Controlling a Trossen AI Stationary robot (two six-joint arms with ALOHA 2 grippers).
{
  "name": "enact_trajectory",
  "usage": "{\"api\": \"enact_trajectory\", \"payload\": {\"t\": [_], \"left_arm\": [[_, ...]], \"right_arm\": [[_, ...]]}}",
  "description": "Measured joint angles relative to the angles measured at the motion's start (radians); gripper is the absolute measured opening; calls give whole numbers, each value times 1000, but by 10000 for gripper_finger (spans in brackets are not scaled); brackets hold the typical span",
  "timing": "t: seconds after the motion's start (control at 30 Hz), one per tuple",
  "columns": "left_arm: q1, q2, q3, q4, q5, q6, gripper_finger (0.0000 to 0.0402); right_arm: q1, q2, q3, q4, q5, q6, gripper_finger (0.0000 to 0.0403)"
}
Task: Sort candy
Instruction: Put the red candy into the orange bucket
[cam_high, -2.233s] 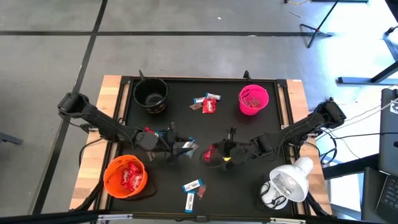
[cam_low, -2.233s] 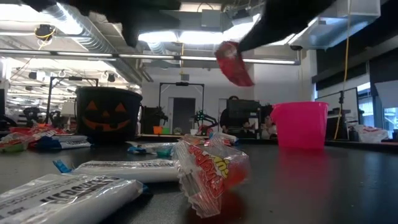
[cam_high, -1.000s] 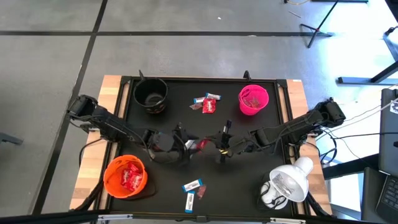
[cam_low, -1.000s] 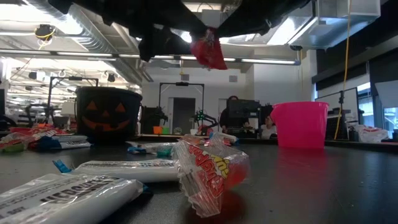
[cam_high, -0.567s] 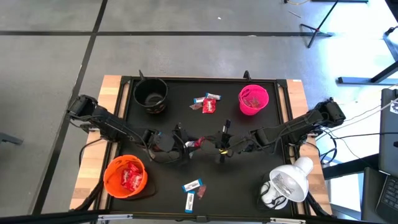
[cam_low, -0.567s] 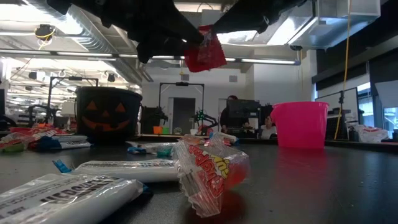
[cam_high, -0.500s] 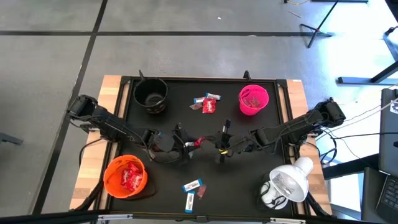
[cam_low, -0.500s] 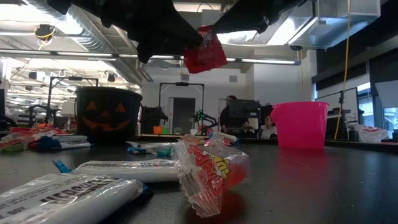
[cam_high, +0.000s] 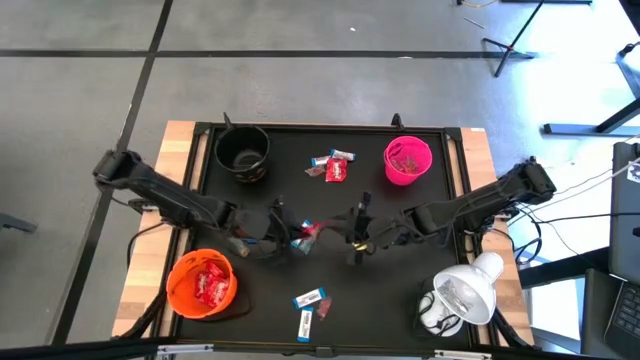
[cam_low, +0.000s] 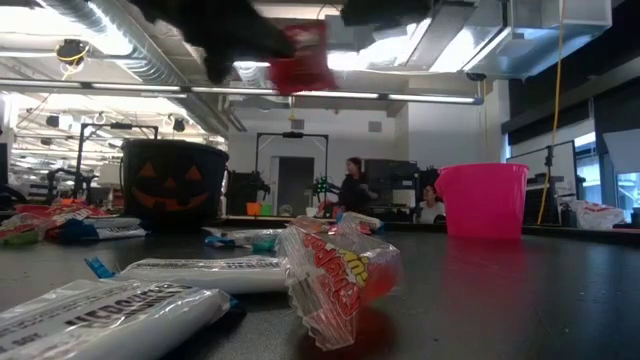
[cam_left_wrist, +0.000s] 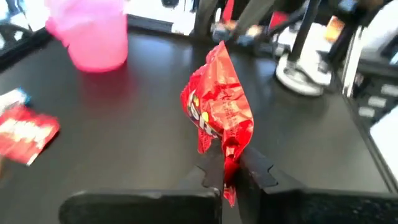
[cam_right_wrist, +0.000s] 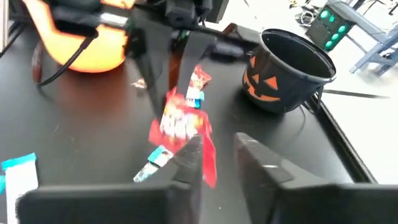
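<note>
While the left gripper (cam_left_wrist: 229, 171) pinches a red candy packet (cam_left_wrist: 219, 109) above mid-table, the right gripper (cam_right_wrist: 219, 149) sits just beside it, fingers parted. More candy (cam_high: 333, 166) lies between the black bowl (cam_high: 243, 152) and pink bowl (cam_high: 407, 160).

a robotics lab or workshop: exposed ceiling ducts (cam_low: 110, 40), strip lighting, equipment racks (cam_low: 290, 170) behind the black table (cam_high: 400, 290), a person (cam_low: 353, 185) standing at workstations.

Shiny red crinkled candy wrapper (cam_left_wrist: 219, 112) bore white and yellow print. Round pink plastic bowl (cam_high: 407, 161), orange bowl (cam_high: 202, 284), and black bowl (cam_right_wrist: 287, 68) with an orange jack-o'-lantern face stood on matte black tabletop (cam_high: 400, 300).
</note>
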Motion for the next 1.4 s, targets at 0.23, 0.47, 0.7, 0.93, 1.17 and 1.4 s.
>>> {"api": "enact_trajectory", "payload": {"t": [0.23,0.47,0.7,0.93,1.17,1.4], "left_arm": [[-43,-282,11,-499,168,-159,4],[-206,-405,186,-987,364,-464,1],[-408,-370,389,-1218,317,-799,0],[-627,-313,400,-1312,361,-1153,0],[-758,-282,399,-1336,223,-1334,5],[-783,-239,333,-1335,296,-1382,81]], "right_arm": [[51,0,141,-218,71,0,178],[61,0,142,-251,80,1,188],[61,0,142,-264,80,8,189],[61,0,142,-290,79,29,189],[61,0,142,-289,72,28,189],[61,0,142,-288,72,28,189]]}}
